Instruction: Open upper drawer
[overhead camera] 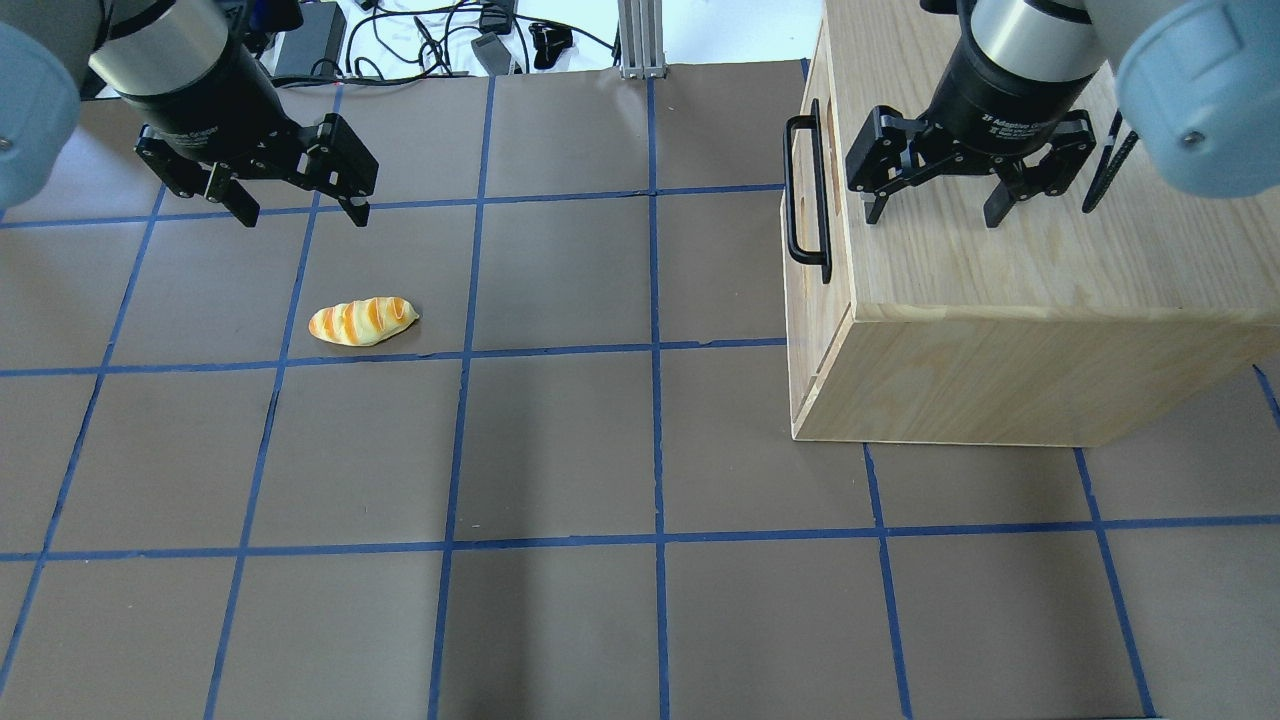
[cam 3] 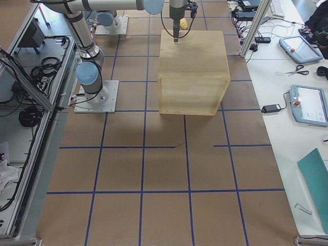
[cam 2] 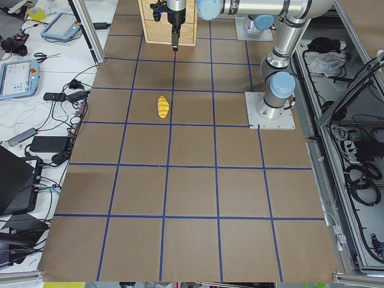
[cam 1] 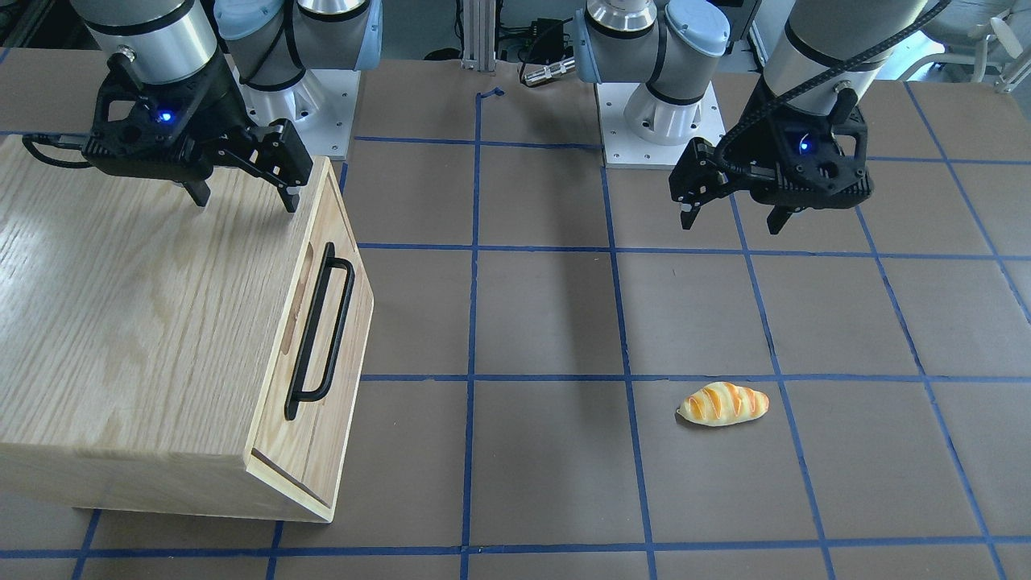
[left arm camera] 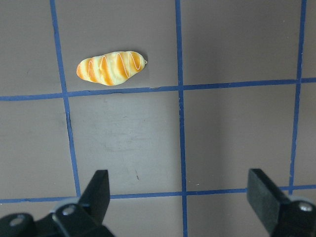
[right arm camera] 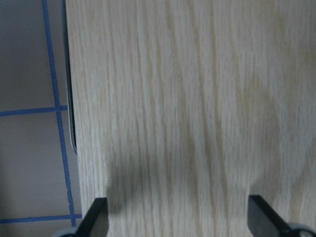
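Brown table [cam 1: 548, 322], ruled into squares by blue tape [cam 1: 473, 322], on which we count two objects: one oak-grain cabinet [cam 1: 121, 322] on the robot's right half and one striped orange-and-cream bread roll [cam 1: 723, 403] on its left half, the two well apart. We locate the upper drawer [cam 1: 282, 443] in the cabinet face that looks toward the table's middle; its pale front panel sits flush with the cabinet frame, so we read it as closed. That panel bears one long black bar handle [cam 1: 340, 330] and, beside it nearer the cabinet's top edge, one oblong reddish-brown slot [cam 1: 298, 302]. We count two arms, each ending in one two-finger gripper. The right gripper [cam 1: 245, 201] hangs over the cabinet's top close to the drawer-side edge, fingers pointing down and spread wide, gripping nothing; in the right wrist view we see only wood grain between its two fingertips. The left gripper [cam 1: 731, 224] hangs above bare table, likewise spread and empty, with the roll lying apart from it, toward the operators' side. Neither gripper touches the handle.
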Controlling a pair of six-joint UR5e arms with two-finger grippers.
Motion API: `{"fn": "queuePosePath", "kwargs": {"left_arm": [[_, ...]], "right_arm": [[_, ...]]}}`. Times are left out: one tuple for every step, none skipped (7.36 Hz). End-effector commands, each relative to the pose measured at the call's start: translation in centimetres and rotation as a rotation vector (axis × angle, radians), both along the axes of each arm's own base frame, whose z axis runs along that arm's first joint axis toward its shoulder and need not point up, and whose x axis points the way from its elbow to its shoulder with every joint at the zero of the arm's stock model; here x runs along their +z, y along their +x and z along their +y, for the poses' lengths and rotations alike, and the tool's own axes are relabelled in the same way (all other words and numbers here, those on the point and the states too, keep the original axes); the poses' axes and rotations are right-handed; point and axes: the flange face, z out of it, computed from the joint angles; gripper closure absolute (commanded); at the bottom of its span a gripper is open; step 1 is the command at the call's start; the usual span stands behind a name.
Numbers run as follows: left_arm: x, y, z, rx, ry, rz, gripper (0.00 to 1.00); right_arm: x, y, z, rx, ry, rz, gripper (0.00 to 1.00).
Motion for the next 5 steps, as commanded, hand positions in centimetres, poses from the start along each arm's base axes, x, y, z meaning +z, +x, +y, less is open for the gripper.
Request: {"fn": "queuePosePath", "kwargs": {"left_arm": [[-0.35,-0.09,0.19,-0.002,0.005,0.006,0.00],[-0.41,-0.07,0.11,-0.001,0.005,0.012,0.00],[-0.32,-0.02,0.08,0.001,0.002,0.007,0.00],[-0.32,-0.01,-0.06,0.004,-0.005,0.015,0.00],[-0.48,-0.03,-0.08,0.010,0.000,0.017,0.00]], "right_arm": [[0.00,-0.01,0.00,0.000,0.000,0.001,0.00],[0.00,-0.01,0.00,0.000,0.000,0.001,0.00],[0.00,0.01,0.00,0.000,0.000,-0.001,0.00],[0.00,-0.01,0.00,0.000,0.000,0.001,0.00],[0.00,0.01,0.00,0.000,0.000,-0.001,0.00]]}}
